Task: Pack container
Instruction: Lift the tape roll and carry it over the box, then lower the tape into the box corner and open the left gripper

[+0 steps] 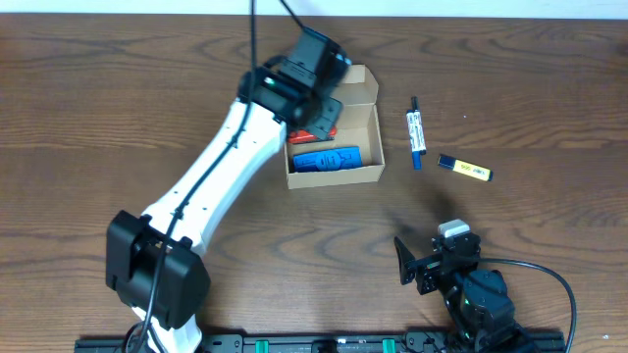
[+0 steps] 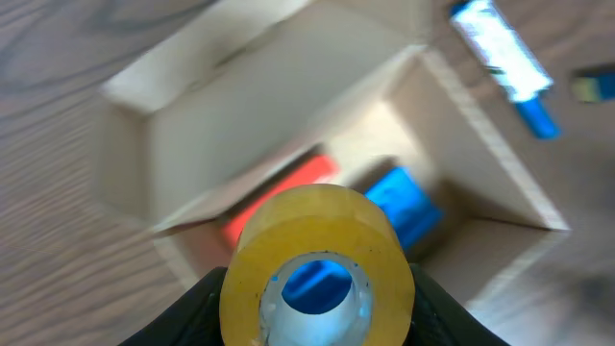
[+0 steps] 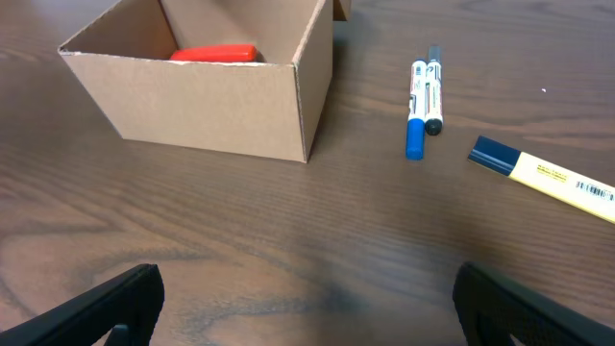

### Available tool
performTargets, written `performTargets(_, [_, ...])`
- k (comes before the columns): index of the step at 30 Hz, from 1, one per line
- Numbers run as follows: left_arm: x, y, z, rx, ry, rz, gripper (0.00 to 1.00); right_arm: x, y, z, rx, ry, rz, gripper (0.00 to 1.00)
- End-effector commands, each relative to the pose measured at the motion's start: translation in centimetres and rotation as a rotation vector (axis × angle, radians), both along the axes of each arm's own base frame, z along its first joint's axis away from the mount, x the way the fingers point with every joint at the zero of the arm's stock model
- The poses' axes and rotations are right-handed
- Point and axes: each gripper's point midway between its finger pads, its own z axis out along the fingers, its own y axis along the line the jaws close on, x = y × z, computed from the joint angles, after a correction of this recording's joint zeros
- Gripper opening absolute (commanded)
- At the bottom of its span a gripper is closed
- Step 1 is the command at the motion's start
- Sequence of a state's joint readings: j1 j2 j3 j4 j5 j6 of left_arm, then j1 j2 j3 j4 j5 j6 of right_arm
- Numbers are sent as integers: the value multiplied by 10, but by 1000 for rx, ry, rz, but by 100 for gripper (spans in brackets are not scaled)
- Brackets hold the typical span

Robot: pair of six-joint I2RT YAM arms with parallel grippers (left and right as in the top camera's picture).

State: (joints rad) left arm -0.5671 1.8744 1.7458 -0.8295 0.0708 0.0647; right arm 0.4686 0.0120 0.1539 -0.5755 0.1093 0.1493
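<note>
Left hand [image 2: 317, 322] grips tape roll [image 2: 317, 240] above cardboard box [image 1: 365, 88], a red thing [image 3: 213, 54], perhaps a pen, inside; blue-capped marker [image 1: 416, 130] beside; right hand [image 3: 307, 298] wide open

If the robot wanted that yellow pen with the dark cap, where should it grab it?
Probably mid-barrel, from straight above, jaws straddling its narrow width. The yellow pen lies flat on the table, apart from the other pens, with bare wood along both long sides. The open right gripper is nearer.

One box [image 3: 211, 106], one tape roll [image 2: 317, 219], perhaps three pens [image 3: 416, 101].
</note>
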Motion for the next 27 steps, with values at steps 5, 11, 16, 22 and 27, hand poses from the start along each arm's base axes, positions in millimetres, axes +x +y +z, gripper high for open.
performTargets(5, [-10, -48, -19, -32, 21, -116, 43, 0, 1, 0, 5, -1, 2, 99])
performTargets(11, [11, -66, -50, -59, 16, -65, 44, 0, 1, 0, 5, -1, 2, 99])
performTargets(16, [22, -71, -69, -54, 9, -57, 44, 0, 1, 0, 5, -1, 2, 99])
performTargets(22, [27, -75, -85, -50, 15, -56, 44, 0, 1, 0, 5, -2, 2, 99])
performTargets(27, [28, -76, -87, -52, 14, -55, 44, 0, 1, 0, 5, -1, 2, 99])
